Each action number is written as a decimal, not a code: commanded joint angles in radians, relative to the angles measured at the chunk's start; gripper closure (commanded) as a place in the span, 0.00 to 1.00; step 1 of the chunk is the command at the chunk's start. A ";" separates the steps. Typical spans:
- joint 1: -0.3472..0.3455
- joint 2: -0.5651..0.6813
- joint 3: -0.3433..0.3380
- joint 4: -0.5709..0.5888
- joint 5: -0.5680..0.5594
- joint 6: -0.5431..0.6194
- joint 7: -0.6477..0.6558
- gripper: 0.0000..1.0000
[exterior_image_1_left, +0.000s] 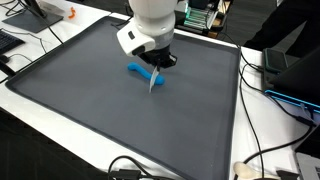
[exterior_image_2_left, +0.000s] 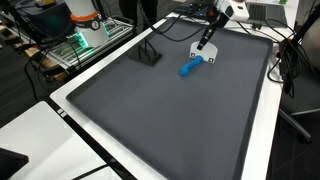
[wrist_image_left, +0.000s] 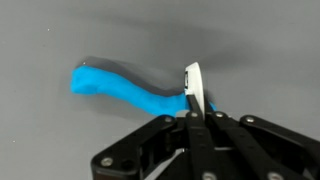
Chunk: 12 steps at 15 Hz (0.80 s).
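A curved blue roll, like modelling dough, lies on the dark grey mat. My gripper is shut with a thin white blade pinched edge-on between its fingertips; the blue roll sticks out to the left in the wrist view. In both exterior views the gripper is above the mat, over the blue roll. Whether the blade still rests on the mat or is slightly lifted I cannot tell.
The mat covers a white table. A small black stand sits on the mat near its far edge. Cables, a dark device and electronics lie around the table's edges.
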 joint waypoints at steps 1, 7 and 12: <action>-0.007 -0.002 -0.003 -0.029 0.020 -0.042 -0.027 0.99; -0.017 -0.023 0.004 -0.041 0.043 -0.061 -0.046 0.99; -0.023 -0.037 0.007 -0.046 0.061 -0.097 -0.061 0.99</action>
